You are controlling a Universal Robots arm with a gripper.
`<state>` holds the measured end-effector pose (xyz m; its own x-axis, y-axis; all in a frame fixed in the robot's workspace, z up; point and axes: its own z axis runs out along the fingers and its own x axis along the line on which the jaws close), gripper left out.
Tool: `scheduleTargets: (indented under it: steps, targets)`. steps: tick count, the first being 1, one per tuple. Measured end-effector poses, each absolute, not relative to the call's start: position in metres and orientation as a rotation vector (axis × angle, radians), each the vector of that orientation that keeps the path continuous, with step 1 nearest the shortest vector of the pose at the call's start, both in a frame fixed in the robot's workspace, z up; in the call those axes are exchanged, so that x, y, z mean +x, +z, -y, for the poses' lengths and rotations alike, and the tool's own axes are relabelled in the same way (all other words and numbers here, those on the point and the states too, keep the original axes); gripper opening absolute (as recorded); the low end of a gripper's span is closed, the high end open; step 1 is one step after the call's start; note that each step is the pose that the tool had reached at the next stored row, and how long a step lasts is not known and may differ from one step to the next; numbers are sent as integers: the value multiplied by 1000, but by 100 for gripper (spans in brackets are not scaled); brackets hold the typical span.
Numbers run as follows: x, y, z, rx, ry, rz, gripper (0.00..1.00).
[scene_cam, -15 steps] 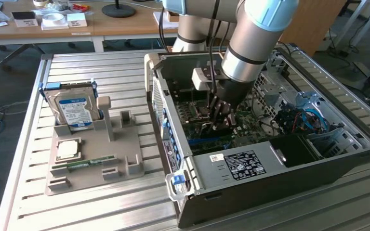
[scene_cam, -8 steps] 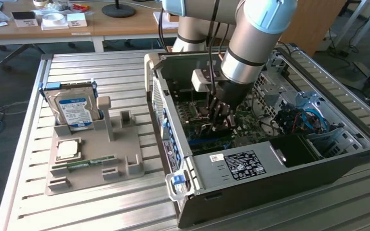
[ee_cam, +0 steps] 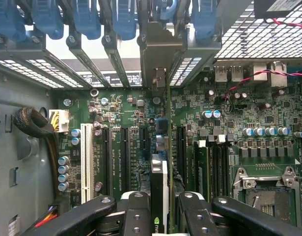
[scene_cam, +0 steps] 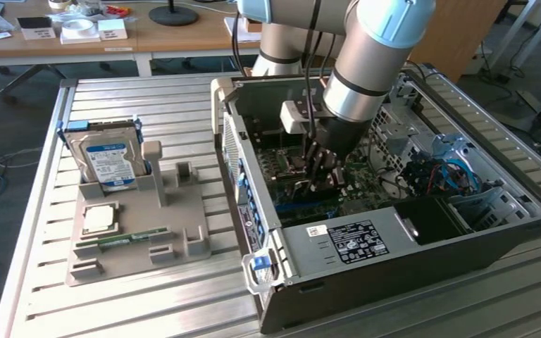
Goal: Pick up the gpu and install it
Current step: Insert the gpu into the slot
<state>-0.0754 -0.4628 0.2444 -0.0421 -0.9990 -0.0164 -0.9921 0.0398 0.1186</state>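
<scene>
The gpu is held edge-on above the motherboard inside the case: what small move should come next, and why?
Probably a short, straight push down toward the board. In the wrist view the fingers clamp the gpu, which stands on edge along a slot between the black expansion slots, its metal bracket already at the rear openings. Whether it is fully seated I cannot tell.

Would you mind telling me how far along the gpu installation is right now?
Done: the gpu is picked up and carried into the open computer case. In hand: the end effector grips the card edge-on above the motherboard, its silver bracket near the rear slot openings. Left: I cannot tell whether it is fully seated in a slot; it has not been released.
</scene>
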Motion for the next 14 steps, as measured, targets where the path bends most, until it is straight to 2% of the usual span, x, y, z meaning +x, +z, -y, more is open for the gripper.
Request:
scheduleTargets:
  steps: [14]
  targets:
    - [-76,244,463,2123,-146,2212,27]
